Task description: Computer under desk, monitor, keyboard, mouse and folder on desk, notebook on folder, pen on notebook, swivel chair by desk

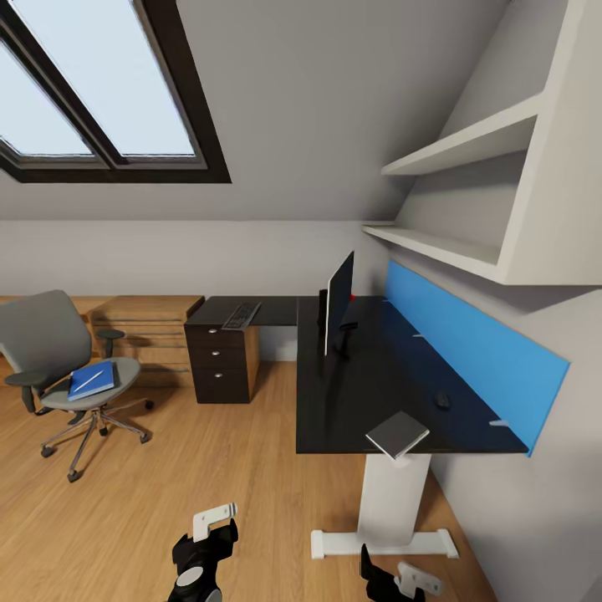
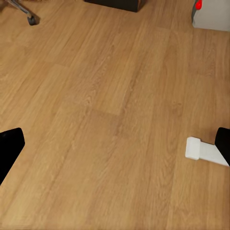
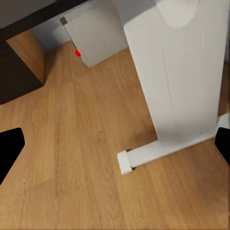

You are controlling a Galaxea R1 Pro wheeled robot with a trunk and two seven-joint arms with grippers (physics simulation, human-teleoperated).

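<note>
A: What do we have ahead of us?

B: We face the desk (image 1: 368, 393), its black top running along the blue back panel (image 1: 468, 343). The monitor (image 1: 339, 303) stands upright on it, edge-on to us. The grey notebook (image 1: 397, 434) lies at the near corner, jutting over the edge above the white leg (image 1: 393, 502). A small dark thing near the panel, the mouse (image 1: 441, 400), sits well apart from it.

A: And the keyboard?

B: The keyboard (image 1: 242, 314) lies on the far wing of the desk, above the drawer unit (image 1: 221, 361).

A: The chair?

B: The swivel chair (image 1: 63, 368) stands well apart from the desk. On its seat lies the blue folder (image 1: 91, 380), with the pen (image 1: 88, 375) across it.

A: The computer?

B: In the right wrist view the computer (image 3: 96, 36) stands on the floor (image 3: 81, 143) under the desktop, its red light showing, behind the leg.

A: Our 2 grippers?

B: The left gripper (image 2: 115, 146) and the right gripper (image 3: 115, 146) hang low over the wood floor, fingers spread wide, nothing between them.
</note>
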